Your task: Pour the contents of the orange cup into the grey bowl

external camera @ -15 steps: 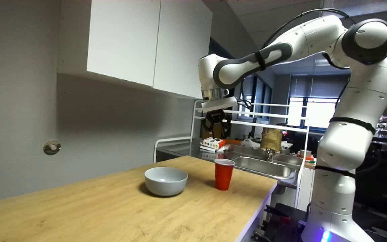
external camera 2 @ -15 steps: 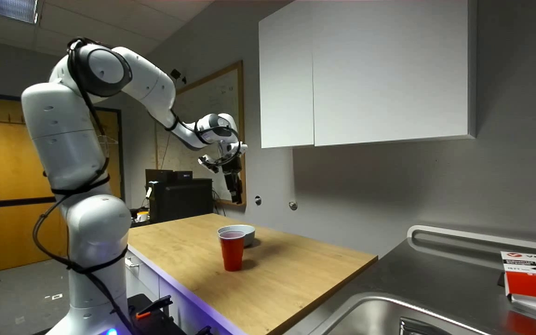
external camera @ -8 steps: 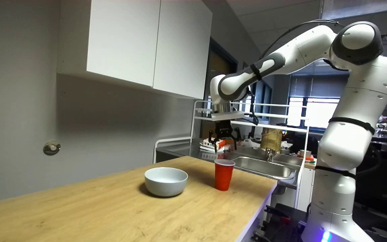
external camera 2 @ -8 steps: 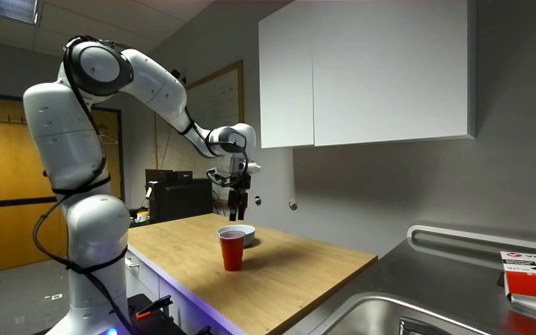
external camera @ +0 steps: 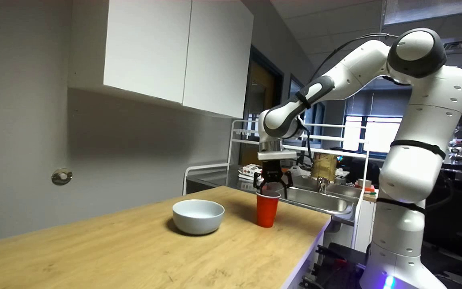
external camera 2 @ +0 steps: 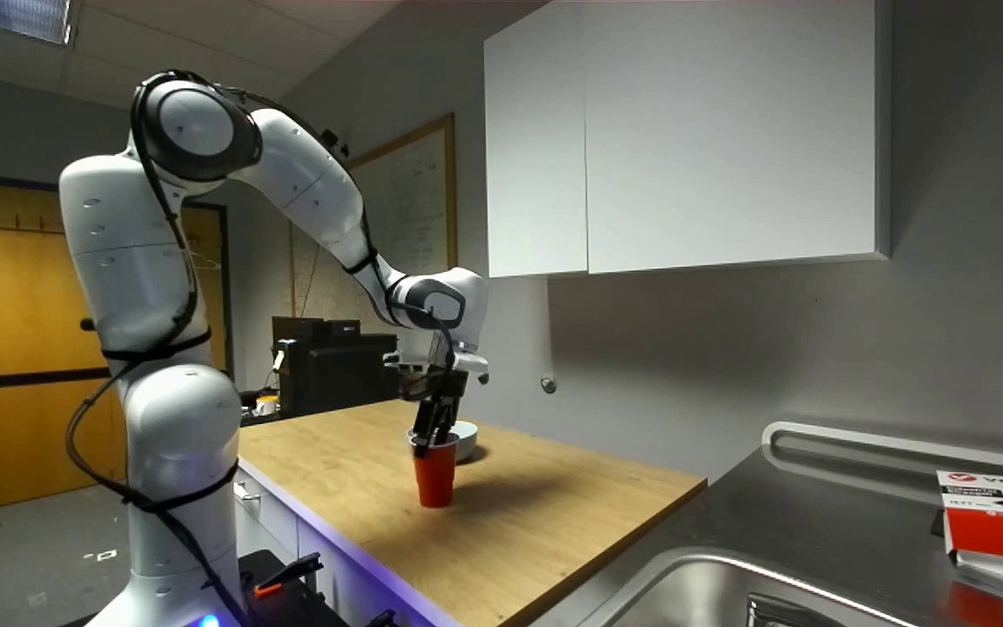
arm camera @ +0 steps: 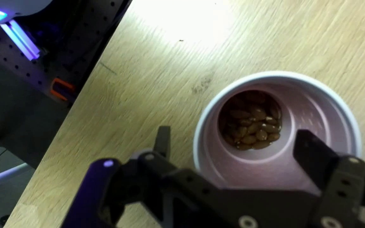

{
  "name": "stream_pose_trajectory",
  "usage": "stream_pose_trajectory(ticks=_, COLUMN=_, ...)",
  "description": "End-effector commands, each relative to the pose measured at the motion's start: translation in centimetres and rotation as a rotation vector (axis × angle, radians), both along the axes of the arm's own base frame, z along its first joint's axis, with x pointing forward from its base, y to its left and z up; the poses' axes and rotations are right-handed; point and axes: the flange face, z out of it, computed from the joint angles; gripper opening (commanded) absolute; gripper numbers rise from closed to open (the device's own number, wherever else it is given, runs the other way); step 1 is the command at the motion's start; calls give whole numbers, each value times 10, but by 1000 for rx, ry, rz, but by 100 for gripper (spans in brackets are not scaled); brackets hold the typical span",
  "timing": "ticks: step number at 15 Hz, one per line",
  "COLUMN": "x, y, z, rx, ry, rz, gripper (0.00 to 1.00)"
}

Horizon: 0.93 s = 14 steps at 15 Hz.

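Red-orange plastic just below the fingers [arm camera: 162, 141]: orange cup [external camera: 267, 210], upright on the wood-grain tabletop [external camera: 94, 257]. At the gripper [external camera: 273, 195], a wide spread and nothing in grasp; in the wrist view, one fingertip outside the rim, the other over the mouth. Hard to say whether dipped inside or just above.

Done, by the look of it: the reach, nothing more. Left to do, presumably: clamp the wall, lift, carry over to the grey bowl [external camera: 198, 222], tip.

Only in the wrist view: brown, almond-like pieces [arm camera: 253, 123] on the cup's floor, between the fingers and lower; so probably nothing poured yet. Missing from that view: the bowl. In an exterior view, seen whole, picture-left of the fingers, lower and apart, with a bare look to the visible inside [external camera: 198, 206]; in an exterior view, half hidden beyond fingers and cup, only part of the bowl's wall [external camera 2: 468, 442] on show.
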Motion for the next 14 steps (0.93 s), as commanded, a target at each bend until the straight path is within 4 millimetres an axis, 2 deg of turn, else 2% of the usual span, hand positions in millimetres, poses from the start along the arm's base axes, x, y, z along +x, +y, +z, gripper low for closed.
stream_pose_trajectory(ticks=1, x=-5, y=-8, z=-17, rx=53, ry=-11, rz=-19, gripper=100)
stream_pose_trajectory(ticks=2, x=-5, y=-9, z=-21, rx=40, ry=-11, rz=-29, gripper=75)
stream_pose_trajectory(ticks=4, x=-2, y=-11, z=-21, rx=32, ry=-32, rz=-40, gripper=68)
stream_pose_trajectory(ticks=6, x=-2, y=-13, z=-24, rx=26, ry=-36, rz=-45, gripper=50)
stream_pose_trajectory(ticks=12, x=-2, y=-18, z=-26, rx=21, ry=-40, rz=-54, gripper=6)
stream_pose_trajectory(ticks=14, x=-2, y=-19, z=-24, rx=12, ry=-37, rz=-58, gripper=3)
